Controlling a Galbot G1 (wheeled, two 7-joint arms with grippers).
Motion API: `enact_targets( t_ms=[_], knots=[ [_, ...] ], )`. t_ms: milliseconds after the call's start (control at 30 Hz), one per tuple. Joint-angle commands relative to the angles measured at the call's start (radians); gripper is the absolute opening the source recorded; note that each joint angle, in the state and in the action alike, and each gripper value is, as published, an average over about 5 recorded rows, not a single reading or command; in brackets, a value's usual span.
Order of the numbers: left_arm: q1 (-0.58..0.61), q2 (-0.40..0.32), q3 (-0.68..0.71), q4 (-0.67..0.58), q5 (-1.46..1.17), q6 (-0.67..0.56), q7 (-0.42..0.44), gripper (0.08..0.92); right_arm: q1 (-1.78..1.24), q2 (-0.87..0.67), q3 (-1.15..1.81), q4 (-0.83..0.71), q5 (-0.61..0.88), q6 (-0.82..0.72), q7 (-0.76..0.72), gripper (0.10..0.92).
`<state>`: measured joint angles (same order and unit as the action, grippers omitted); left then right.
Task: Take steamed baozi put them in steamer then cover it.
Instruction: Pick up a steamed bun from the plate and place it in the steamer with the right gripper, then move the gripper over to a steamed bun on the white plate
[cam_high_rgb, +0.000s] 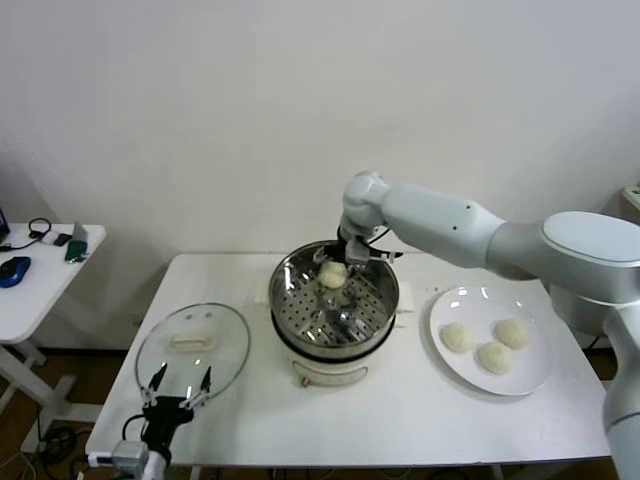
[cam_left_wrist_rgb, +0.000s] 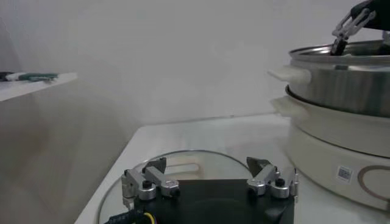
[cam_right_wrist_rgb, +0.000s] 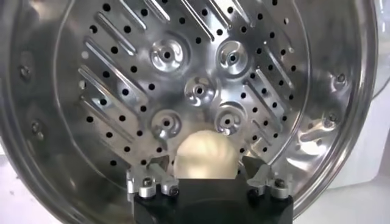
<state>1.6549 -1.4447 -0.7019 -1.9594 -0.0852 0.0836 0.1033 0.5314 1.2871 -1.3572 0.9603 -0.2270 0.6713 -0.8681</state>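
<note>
The steamer (cam_high_rgb: 290, 310) stands mid-table, a shiny steel pot on a cream-white base, with its perforated tray (cam_right_wrist_rgb: 201, 91) bare but for one baozi (cam_high_rgb: 332, 274). My right gripper (cam_high_rgb: 345, 262) reaches down inside the pot at its far side. In the right wrist view the baozi (cam_right_wrist_rgb: 205, 156) sits on the tray between the spread fingers of the right gripper (cam_right_wrist_rgb: 205, 165), with a gap on each side. Three more baozi (cam_high_rgb: 495, 357) lie on a white plate (cam_high_rgb: 440, 305) to the right. My left gripper (cam_high_rgb: 178, 382) is open and empty over the near edge of the glass lid (cam_high_rgb: 192, 345).
The glass lid (cam_left_wrist_rgb: 183, 161) lies flat on the table left of the steamer (cam_left_wrist_rgb: 347, 79). A small white side table (cam_high_rgb: 40, 270) with loose items stands far left. The table's front edge runs under the wrist of the left gripper (cam_left_wrist_rgb: 207, 167).
</note>
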Motion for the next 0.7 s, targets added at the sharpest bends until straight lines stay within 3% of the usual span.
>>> enact_targets(
  t_ms=[33, 133, 233, 433, 567, 700],
  knots=[
    [0.004, 0.002, 0.000, -0.008, 0.002, 0.004, 0.002, 0.823, 0.277, -0.077, -0.219, 0.059, 0.628, -0.058, -0.165, 0.822],
    [0.006, 0.003, 0.002, -0.012, 0.004, 0.005, 0.003, 0.823, 0.426, -0.171, -0.358, 0.136, 0.912, -0.231, -0.229, 0.823],
    [0.007, 0.003, 0.004, -0.014, 0.005, 0.006, 0.003, 0.823, 0.542, -0.276, -0.469, 0.205, 1.027, -0.449, -0.248, 0.823],
    [0.005, 0.005, 0.013, -0.015, 0.005, 0.004, 0.003, 0.823, 0.657, -0.473, -0.698, 0.357, 1.004, -0.744, -0.199, 0.823],
    [0.002, 0.005, 0.015, -0.014, 0.003, 0.003, 0.003, 0.823, 0.631, -0.611, -0.789, 0.515, 0.944, -0.848, -0.117, 0.823],
    [0.000, 0.006, 0.016, -0.017, 0.003, 0.005, 0.003, 0.823, 0.494, -0.690, -0.722, 0.576, 0.876, -0.935, -0.017, 0.823]
  ],
)
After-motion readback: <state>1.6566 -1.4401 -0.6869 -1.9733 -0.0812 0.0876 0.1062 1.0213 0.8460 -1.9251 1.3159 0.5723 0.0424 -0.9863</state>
